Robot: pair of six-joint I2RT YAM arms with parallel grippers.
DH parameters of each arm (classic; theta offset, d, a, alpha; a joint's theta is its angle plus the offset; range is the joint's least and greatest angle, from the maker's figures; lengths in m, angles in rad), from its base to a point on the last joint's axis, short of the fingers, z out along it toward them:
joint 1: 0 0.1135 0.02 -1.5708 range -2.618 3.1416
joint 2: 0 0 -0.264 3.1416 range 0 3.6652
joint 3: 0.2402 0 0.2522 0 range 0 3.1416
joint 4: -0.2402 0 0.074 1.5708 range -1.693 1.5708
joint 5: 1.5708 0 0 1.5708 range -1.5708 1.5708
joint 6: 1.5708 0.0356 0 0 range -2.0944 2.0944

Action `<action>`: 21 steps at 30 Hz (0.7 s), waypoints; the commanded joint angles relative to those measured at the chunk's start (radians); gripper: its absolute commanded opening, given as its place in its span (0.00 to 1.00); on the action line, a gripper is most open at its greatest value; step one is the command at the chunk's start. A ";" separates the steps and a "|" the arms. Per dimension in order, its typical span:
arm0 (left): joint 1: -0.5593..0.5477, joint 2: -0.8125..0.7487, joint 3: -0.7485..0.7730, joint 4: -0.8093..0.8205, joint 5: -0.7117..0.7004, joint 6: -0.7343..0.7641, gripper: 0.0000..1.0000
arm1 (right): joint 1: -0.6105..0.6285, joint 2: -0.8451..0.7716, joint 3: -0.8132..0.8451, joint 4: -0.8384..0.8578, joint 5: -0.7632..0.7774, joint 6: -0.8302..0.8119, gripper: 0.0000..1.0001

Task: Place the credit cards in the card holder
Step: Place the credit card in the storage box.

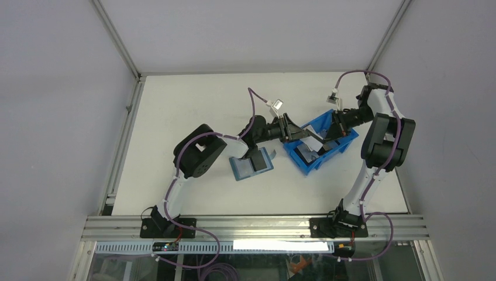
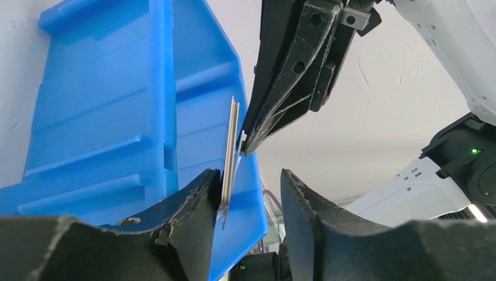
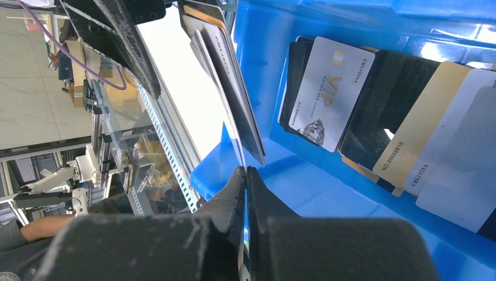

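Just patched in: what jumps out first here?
Both grippers meet over the blue bin, right of centre. The right gripper pinches a thin stack of credit cards between the fingers of the open left gripper. The card holder lies open on the table, left of the bin.

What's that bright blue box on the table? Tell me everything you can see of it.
The blue bin is an open-topped tray of glossy moulded plastic with ribbed outer walls. It sits askew on the white table, right of centre. Loose cards in black, silver, gold and white lie overlapping inside. The right gripper pinches a few cards above it.
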State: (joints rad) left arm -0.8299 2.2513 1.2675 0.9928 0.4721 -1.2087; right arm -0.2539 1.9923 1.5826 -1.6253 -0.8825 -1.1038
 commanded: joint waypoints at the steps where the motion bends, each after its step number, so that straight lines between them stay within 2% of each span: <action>1: -0.003 -0.047 0.006 -0.077 -0.029 0.054 0.46 | -0.021 -0.006 0.047 -0.113 -0.036 -0.055 0.00; 8: -0.003 -0.110 -0.008 -0.217 -0.088 0.109 0.54 | -0.067 -0.042 0.074 -0.134 -0.040 -0.070 0.00; 17: -0.014 -0.211 0.000 -0.429 -0.142 0.229 0.58 | -0.075 -0.091 0.051 -0.135 -0.087 -0.066 0.00; 21: -0.016 -0.271 -0.033 -0.463 -0.205 0.268 0.60 | -0.074 -0.108 0.045 -0.134 -0.118 -0.053 0.00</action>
State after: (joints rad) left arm -0.8383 2.0827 1.2636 0.6109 0.3553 -1.0248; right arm -0.3275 1.9621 1.6173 -1.6249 -0.9257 -1.1500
